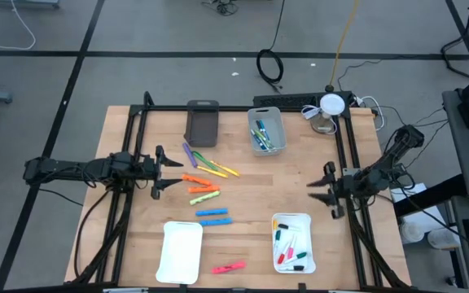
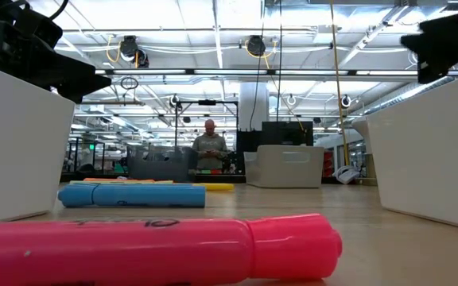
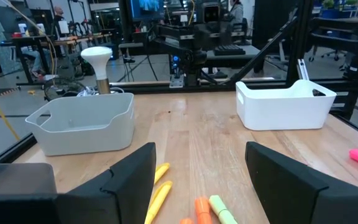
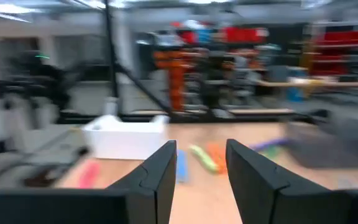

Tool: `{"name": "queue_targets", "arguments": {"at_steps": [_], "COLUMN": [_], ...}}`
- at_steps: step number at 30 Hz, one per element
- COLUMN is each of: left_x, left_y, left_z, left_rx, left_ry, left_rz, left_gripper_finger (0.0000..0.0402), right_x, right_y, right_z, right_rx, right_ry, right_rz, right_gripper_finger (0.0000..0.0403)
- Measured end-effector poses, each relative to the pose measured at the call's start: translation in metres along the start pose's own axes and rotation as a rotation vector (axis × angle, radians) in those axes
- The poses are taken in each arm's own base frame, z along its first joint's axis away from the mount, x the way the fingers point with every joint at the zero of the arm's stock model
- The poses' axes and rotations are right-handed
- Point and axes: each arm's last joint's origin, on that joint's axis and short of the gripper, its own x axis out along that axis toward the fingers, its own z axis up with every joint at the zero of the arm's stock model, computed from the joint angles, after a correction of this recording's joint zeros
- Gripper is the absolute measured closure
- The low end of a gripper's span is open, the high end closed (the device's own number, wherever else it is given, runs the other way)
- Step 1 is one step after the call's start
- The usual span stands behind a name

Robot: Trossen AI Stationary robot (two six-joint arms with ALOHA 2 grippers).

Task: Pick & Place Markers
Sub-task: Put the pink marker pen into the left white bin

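Note:
Loose markers lie flat on the table's middle: a purple marker (image 1: pixel 190 155), yellow markers (image 1: pixel 220 168), orange markers (image 1: pixel 195 178), a green marker (image 1: pixel 204 198), two blue markers (image 1: pixel 213 216), and a pink marker (image 1: pixel 229 267) near the near edge. More markers lie in the light grey bin (image 1: pixel 266 130) and the right white tray (image 1: pixel 292 242). My left gripper (image 1: pixel 172 172) hovers open just left of the loose markers; its wrist view shows the left gripper (image 3: pixel 201 155) above yellow, orange and green markers (image 3: pixel 210 208). My right gripper (image 1: pixel 320 191) is open at the right side, as the right gripper (image 4: pixel 201 149) shows in its wrist view, facing the markers.
A dark grey bin (image 1: pixel 202 122) stands at the far edge beside the light grey bin. A second white tray (image 1: pixel 181 251) sits near the near edge, left of the pink marker (image 2: pixel 157 246). A lamp (image 1: pixel 331 104) and cables are at the far right corner. A person (image 2: pixel 210 147) stands beyond the table.

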Motion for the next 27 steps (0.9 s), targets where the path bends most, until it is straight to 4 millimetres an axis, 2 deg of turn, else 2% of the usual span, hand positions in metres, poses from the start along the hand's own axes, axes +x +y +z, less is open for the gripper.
{"name": "queue_targets", "arguments": {"at_steps": [4, 8, 13, 21, 25, 27], "left_x": [0.000, 0.000, 0.000, 0.000, 0.000, 0.000], "left_y": [0.000, 0.000, 0.000, 0.000, 0.000, 0.000], "left_z": [0.000, 0.000, 0.000, 0.000, 0.000, 0.000], "left_rx": [0.000, 0.000, 0.000, 0.000, 0.000, 0.000], "left_ry": [0.000, 0.000, 0.000, 0.000, 0.000, 0.001], "left_rz": [0.000, 0.000, 0.000, 0.000, 0.000, 0.000], "left_gripper_finger": [0.0151, 0.0151, 0.0151, 0.0151, 0.0151, 0.0151], "right_x": [0.000, 0.003, 0.008, 0.010, 0.011, 0.012], "right_y": [-0.008, -0.012, -0.020, -0.041, -0.047, -0.052], "right_z": [0.000, -0.001, -0.001, -0.003, -0.002, -0.003], "right_rx": [0.034, 0.081, 0.025, -0.073, -0.038, -0.042], "right_ry": [-0.003, -0.007, -0.009, 0.011, 0.003, 0.011], "right_rz": [-0.112, -0.074, -0.074, -0.260, -0.191, -0.217], "right_gripper_finger": [0.0281, 0.0285, 0.0293, 0.0314, 0.0335, 0.0349]}}
